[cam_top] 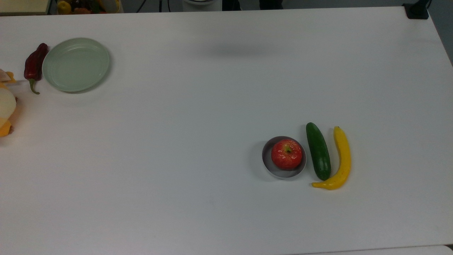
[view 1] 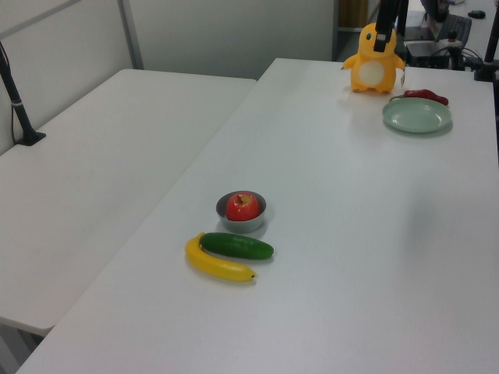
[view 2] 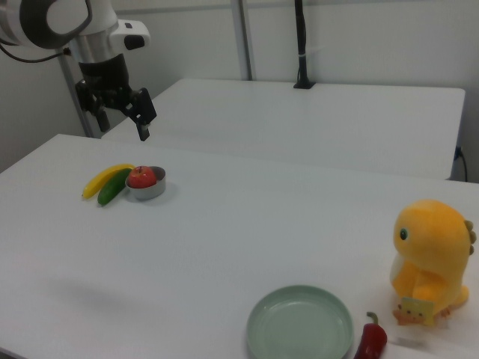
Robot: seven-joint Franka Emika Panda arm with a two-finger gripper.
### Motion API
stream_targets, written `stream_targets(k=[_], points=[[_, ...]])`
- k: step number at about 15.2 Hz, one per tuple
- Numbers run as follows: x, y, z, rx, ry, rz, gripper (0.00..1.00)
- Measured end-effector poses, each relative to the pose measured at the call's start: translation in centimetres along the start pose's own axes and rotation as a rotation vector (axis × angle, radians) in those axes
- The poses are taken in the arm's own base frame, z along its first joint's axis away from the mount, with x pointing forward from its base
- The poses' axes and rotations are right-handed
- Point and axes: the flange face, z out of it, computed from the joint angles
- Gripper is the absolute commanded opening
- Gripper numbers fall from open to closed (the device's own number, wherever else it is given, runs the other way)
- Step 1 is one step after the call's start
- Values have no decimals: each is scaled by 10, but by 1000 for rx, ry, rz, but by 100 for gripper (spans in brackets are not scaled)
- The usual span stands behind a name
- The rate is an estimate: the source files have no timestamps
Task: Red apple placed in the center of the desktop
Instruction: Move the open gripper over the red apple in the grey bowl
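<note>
Toward the top view's lower right part of the large plain white rectangular desktop (cam_top: 198,148), the round glossy red apple (cam_top: 287,153) sat inside a small grey metal bowl (cam_top: 269,166), stem dimple facing up. It was well off the middle of the desktop, nearer the top view's bottom edge than the top edge. Just beside the bowl, on the top view's right, lay a dark green cucumber (cam_top: 318,151), and touching the cucumber's lower end on its far side lay a curved yellow banana (cam_top: 341,161), both running roughly parallel to the desktop's short edges.

Near the top view's upper left corner rested a pale green round plate (cam_top: 76,64), with a long dark red chili pepper (cam_top: 34,65) just beside its rim, toward the top view's left edge. A yellow-orange plush toy with a white belly (view 2: 432,262) stood near that same edge, close to the pepper; in the right view it sat upright at the right view's right, just behind the pepper and plate.

The black two-finger gripper (view 2: 121,112) on the white robot arm (view 2: 63,26) hung in the air in the right view, above and behind the bowl, well apart from the apple. Its fingers (view 2: 142,114) were spread apart with nothing between them

A second white table (view 1: 93,179) stood alongside the desktop's long edge
</note>
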Motion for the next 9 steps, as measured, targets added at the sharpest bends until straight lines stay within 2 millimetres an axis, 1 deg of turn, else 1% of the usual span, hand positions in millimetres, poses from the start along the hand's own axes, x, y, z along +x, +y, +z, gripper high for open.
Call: stream_targets(k=[2, 6, 9], points=[[0, -1, 1, 0, -1, -3, 100], [2, -11, 5, 1, -9, -21, 100], [2, -12, 6, 1, -10, -22, 100]])
